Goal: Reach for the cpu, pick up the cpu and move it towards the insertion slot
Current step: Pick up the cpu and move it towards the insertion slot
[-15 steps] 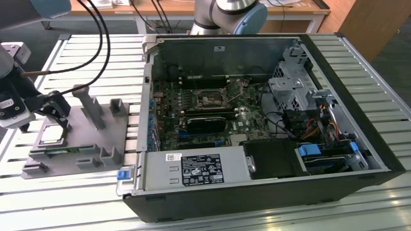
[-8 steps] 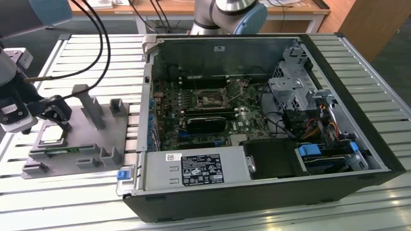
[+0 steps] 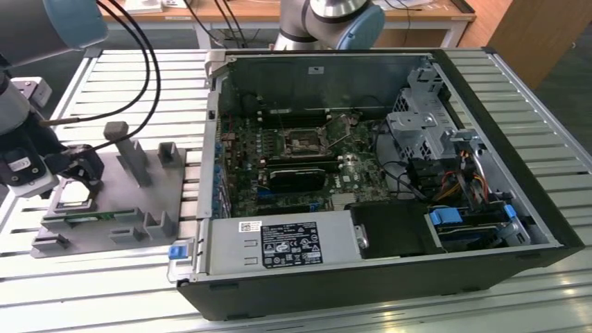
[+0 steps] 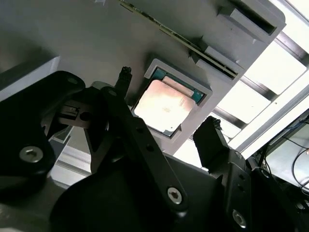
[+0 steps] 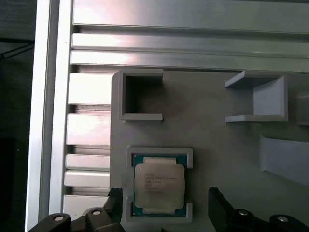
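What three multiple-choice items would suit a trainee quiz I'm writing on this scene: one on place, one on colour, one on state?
1. Where does the cpu lie?
A) in a recess of the grey fixture
B) inside a drawer
C) on the floor

2. What colour is the cpu's top?
A) black
B) silvery
C) red

3. How is the claw?
A) shut on the cpu
B) shut on a cable
C) open, straddling the cpu

Key:
1 A, in the first wrist view the fixture's raised rim frames it.
2 B, its metal top shines pale.
3 C, gaps show either side of the cpu in both wrist views.
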{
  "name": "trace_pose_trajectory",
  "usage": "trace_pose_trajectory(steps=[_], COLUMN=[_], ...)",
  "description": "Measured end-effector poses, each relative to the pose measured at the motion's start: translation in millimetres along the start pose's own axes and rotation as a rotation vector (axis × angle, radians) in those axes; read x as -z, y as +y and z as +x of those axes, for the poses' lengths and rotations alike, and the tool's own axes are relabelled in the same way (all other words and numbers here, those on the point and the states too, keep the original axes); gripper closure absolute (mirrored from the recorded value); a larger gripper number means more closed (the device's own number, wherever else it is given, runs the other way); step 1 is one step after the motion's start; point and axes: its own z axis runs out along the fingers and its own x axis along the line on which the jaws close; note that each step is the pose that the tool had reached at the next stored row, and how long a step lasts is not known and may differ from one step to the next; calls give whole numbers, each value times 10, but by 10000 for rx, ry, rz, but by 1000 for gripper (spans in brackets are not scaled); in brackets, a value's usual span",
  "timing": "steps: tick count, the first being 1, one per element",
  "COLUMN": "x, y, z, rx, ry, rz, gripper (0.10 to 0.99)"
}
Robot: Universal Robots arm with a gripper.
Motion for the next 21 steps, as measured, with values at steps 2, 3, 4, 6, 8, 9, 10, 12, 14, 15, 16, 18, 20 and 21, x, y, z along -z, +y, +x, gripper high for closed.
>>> trace_pose_trajectory(steps=[2,3,4,6,8,9,10,12,14,15,16,18,20,21], x=[-9,-14,-21,-30,-37,-41,-47,-62,-75,-81,-87,-96,-102,-105], y=[0,0,-1,7,17,18,19,22,25,27,28,33,38,42], z=[1,0,0,1,0,0,0,-1,-1,0,0,1,4,6], rx=[-1,-1,0,-1,0,1,1,0,1,0,1,-1,0,0], ry=[2,1,2,3,1,2,1,1,0,1,0,2,2,0], rz=[22,46,57,59,34,16,7,-5,-7,-7,-8,-7,-8,-9], gripper=[290,290,290,290,290,290,290,306,376,376,376,376,376,376])
